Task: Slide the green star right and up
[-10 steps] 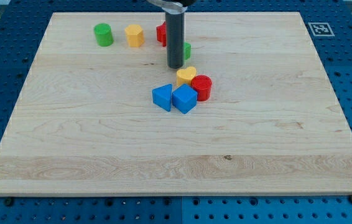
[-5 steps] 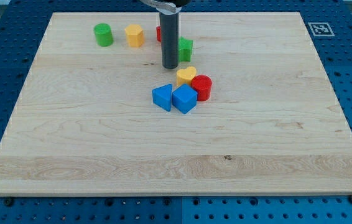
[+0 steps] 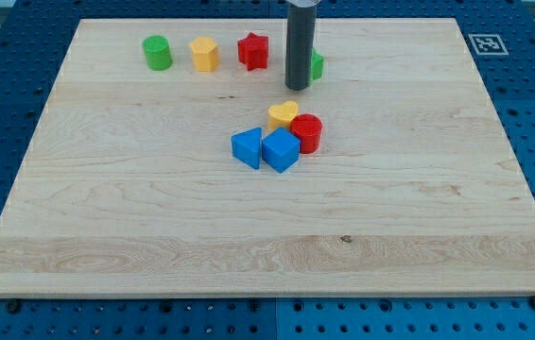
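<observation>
Pincer: none fitted on this arm, so no open or closed state can be read; the arm ends in a dark rod. My tip (image 3: 298, 88) sits on the counter (image 3: 419, 208) near the view's top, just right of centre.

Green star (image 3: 316, 65): mostly hidden behind the rod; only a green sliver shows at the rod's right edge, so its shape cannot be confirmed from this view. It appears to touch the rod on the view's right side.

Neighbours along the top row, from the view's left: green cylinder (image 3: 157, 52), yellow block (image 3: 204, 54) (faceted, exact shape unclear), red star (image 3: 252, 50). Red star lies just to the view's left of the rod, apart from it.

Central cluster, below the tip toward the view's bottom: yellow heart (image 3: 284, 115), red cylinder (image 3: 306, 132) touching it on the view's right, blue cube (image 3: 281, 149) below them, blue triangular block (image 3: 246, 148) touching the cube's left side. Cluster is near the tip but not in contact.

To the view's right and top of the green star: bare counter wood as far as the edge. A black-and-white marker tag (image 3: 484, 43) sits at the counter's top-right corner.
</observation>
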